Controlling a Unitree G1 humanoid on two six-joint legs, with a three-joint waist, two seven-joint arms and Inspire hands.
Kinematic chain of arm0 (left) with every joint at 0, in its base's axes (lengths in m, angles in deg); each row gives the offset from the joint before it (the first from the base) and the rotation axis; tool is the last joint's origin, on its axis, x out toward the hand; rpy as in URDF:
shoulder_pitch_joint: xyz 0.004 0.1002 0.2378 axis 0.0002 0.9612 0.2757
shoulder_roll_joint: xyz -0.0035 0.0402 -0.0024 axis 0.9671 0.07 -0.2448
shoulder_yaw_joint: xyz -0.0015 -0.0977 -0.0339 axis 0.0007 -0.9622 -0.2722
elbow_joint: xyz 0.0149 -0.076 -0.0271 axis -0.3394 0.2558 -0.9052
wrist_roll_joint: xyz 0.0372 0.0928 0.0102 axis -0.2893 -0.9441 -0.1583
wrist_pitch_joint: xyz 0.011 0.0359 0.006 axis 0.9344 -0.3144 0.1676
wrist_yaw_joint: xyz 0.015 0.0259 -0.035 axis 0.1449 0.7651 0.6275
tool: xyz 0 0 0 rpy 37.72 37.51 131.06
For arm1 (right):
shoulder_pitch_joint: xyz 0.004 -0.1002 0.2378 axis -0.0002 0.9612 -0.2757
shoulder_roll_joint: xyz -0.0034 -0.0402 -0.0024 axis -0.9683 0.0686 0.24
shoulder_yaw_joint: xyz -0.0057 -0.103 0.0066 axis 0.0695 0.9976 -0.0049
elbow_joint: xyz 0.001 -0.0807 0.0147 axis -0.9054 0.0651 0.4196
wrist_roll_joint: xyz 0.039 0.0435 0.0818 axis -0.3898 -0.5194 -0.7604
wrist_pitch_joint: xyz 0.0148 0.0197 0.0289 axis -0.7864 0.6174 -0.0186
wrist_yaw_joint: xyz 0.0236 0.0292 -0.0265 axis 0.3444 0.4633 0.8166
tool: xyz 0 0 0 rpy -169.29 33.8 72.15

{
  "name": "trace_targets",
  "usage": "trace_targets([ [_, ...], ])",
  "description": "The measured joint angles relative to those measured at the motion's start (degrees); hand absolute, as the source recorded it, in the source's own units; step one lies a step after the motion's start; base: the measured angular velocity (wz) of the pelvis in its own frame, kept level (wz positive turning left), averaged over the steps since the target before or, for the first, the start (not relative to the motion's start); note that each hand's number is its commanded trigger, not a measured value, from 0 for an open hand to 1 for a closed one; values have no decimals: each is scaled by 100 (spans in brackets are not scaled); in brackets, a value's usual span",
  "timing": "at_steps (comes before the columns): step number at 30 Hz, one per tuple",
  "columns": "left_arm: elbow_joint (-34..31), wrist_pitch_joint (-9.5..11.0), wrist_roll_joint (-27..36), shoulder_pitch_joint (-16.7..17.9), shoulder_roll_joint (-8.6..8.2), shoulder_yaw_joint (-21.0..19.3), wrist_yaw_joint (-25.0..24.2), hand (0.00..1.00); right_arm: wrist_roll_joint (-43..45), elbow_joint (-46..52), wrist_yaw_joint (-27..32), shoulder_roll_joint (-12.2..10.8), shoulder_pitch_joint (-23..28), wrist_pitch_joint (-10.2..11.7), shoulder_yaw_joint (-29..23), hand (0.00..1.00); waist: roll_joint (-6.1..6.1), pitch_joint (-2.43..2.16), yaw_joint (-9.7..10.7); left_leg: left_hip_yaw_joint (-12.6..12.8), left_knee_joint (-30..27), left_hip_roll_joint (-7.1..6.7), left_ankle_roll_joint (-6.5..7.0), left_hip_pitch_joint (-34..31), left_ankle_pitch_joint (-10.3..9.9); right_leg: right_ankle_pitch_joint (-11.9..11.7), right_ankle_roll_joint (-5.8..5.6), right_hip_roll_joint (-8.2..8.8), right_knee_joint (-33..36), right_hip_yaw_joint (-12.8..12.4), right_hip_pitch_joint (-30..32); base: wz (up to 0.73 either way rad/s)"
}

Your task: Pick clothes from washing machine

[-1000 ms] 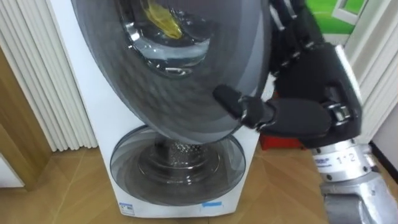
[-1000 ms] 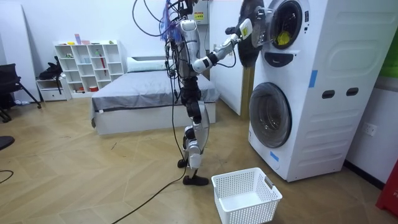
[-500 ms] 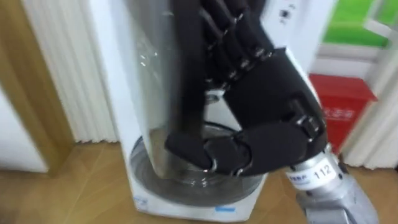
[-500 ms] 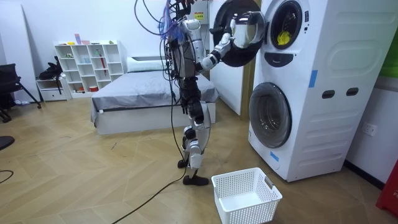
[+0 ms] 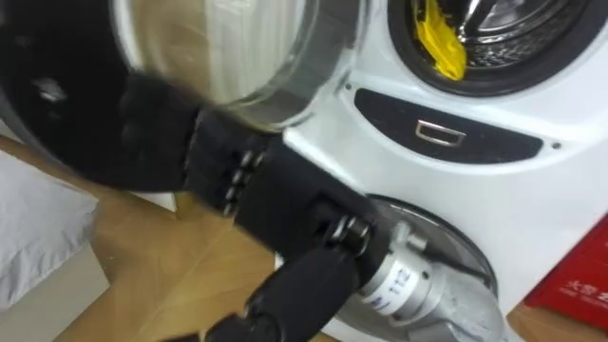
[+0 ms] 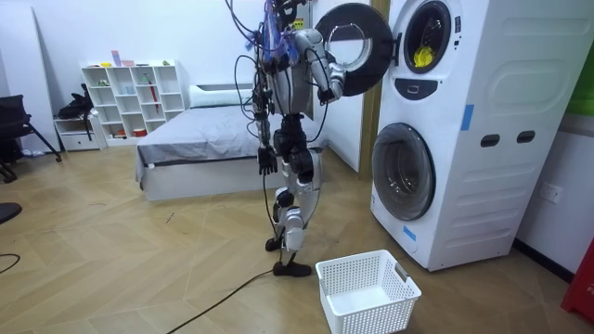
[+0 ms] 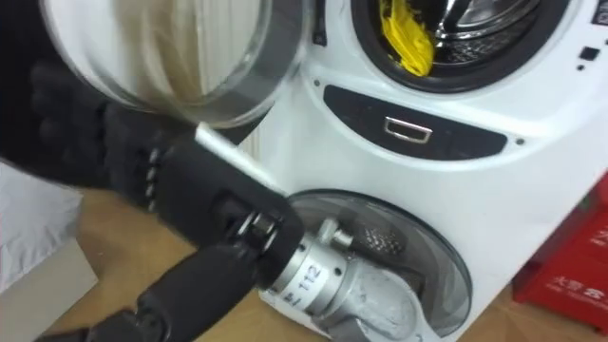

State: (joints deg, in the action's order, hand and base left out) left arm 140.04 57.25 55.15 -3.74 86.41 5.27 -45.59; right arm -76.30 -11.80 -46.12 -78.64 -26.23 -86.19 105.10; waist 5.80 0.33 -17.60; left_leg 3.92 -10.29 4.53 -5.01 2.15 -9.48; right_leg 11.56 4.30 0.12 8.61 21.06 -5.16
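Note:
A yellow cloth lies in the drum of the upper washing machine, at the top right of the eye views. The machine's round glass door stands swung wide open to the left. My right hand reaches across from the lower right. Its straight fingers lie against the door's dark lower rim, and it holds nothing. In the room view I stand facing the stacked machines, and my left hand hangs relaxed and idle by my hip.
The lower machine's door is closed below my forearm. A red box stands on the floor at the right. A white laundry basket sits on the wooden floor in front of the machines. A bed and shelves are behind me.
My right hand has swung the upper door from partly open to wide open on the left. The eye views have shifted, and the drum with the yellow cloth now shows.

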Motion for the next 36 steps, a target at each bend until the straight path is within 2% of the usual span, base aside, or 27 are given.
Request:
trace_targets([
  [4,-39,1,93,-37,-10,-5,0,0,0,-9,46,26,0,-1,3,0,-26,23,-2,-5,78,2,0,31,0,8,-13,0,-4,-8,6,-2],
  [9,-41,-1,95,-50,-9,-6,9,0,0,-183,71,31,-1,-41,42,0,14,54,-7,-18,105,-7,0,31,0,21,-33,1,-13,-31,9,0],
  [11,-43,-1,92,-50,-10,0,9,0,4,-209,99,30,-4,-115,66,0,33,56,-9,-16,99,-14,0,-6,0,25,-37,3,-22,-26,33,7],
  [17,-9,-3,106,-11,-16,-10,19,0,68,-210,145,13,-13,-119,89,0,35,59,-19,-22,75,-30,3,-41,-2,23,-38,10,-70,27,16,5],
  [23,13,1,101,-10,-24,-51,74,0,238,-182,453,39,-11,-119,15,0,-4,55,44,66,73,-24,3,-54,-2,24,-37,16,-72,-7,48,-2],
  [26,7,33,91,45,-34,-242,81,0,424,-27,641,130,6,-119,-337,0,-25,46,202,68,72,-43,6,-45,-4,21,-44,33,-72,3,31,0],
  [28,8,39,85,123,-74,-244,103,0,493,214,735,242,72,-120,-562,0,-84,17,363,69,70,-45,52,-32,-31,12,-59,36,-66,3,11,0],
  [29,10,39,89,159,-114,-271,146,0,591,330,747,375,130,-118,-655,0,-133,40,466,70,72,-45,67,14,-41,8,-66,40,-44,4,-29,0],
  [30,12,39,86,195,-147,-372,167,0,728,365,752,429,177,-118,-772,0,-169,43,580,84,72,-40,68,64,-43,7,-69,45,-13,-18,-56,0],
  [34,49,42,71,225,-180,-652,186,0,849,431,818,516,232,-118,-1294,0,-236,11,817,183,79,-19,71,136,-46,9,-73,46,16,-98,-81,-10],
  [36,45,42,70,231,-191,-726,186,0,842,485,1039,554,299,-102,-1813,0,-249,-14,924,261,74,-18,76,137,-48,9,-73,50,14,-127,-69,-5],
])
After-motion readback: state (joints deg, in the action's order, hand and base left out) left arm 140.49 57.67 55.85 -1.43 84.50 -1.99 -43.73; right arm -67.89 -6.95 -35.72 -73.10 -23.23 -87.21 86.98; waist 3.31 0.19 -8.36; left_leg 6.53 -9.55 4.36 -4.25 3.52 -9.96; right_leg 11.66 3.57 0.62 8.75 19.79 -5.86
